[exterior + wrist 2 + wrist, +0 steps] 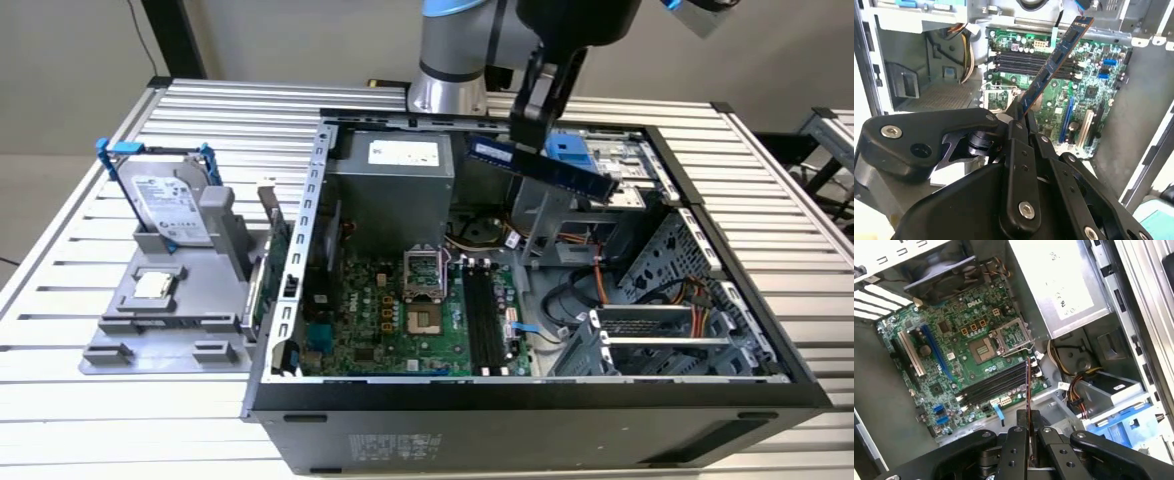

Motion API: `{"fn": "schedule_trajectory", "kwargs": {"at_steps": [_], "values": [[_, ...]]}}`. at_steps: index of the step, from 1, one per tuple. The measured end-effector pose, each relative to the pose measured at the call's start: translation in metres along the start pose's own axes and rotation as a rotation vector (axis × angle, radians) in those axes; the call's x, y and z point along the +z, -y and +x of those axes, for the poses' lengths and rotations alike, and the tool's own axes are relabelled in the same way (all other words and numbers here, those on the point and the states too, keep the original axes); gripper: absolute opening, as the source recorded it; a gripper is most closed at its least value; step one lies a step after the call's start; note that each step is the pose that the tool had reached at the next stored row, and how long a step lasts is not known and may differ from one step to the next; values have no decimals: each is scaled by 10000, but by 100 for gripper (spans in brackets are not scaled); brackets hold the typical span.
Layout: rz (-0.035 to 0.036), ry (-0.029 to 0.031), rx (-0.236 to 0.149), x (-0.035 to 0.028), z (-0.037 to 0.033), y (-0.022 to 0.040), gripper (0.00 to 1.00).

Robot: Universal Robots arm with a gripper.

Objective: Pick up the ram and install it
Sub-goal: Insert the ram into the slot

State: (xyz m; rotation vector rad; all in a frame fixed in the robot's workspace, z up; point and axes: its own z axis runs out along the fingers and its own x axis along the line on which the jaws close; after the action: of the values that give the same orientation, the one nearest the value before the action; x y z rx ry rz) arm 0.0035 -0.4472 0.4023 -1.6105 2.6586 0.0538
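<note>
the gripper (525, 138) clamps the ram (547, 168) near one end, tilted; in the exterior view the slots (483, 320) lie at six o'clock from it, so levelling and aligning it matter.

In the exterior view we see bright, even light from overhead: the slatted table (80, 400) is pale and nearly shadowless, while the computer case (310, 250) holds soft shade in its well, deepest around four o'clock, and is almost black along its front at six o'clock. In the first wrist view the power supply (1064, 285) washes out to white glare. In both wrist views the gripper (1016, 117) reads as a dark mass with small glints on its screws, and the ram (1054, 60) carries a thin lit edge.
</note>
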Motion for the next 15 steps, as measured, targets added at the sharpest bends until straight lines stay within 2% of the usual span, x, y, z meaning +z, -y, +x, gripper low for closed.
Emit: {"fn": "schedule_trajectory", "kwargs": {"at_steps": [15], "values": [[108,30,2367,6,0,0,0]]}}
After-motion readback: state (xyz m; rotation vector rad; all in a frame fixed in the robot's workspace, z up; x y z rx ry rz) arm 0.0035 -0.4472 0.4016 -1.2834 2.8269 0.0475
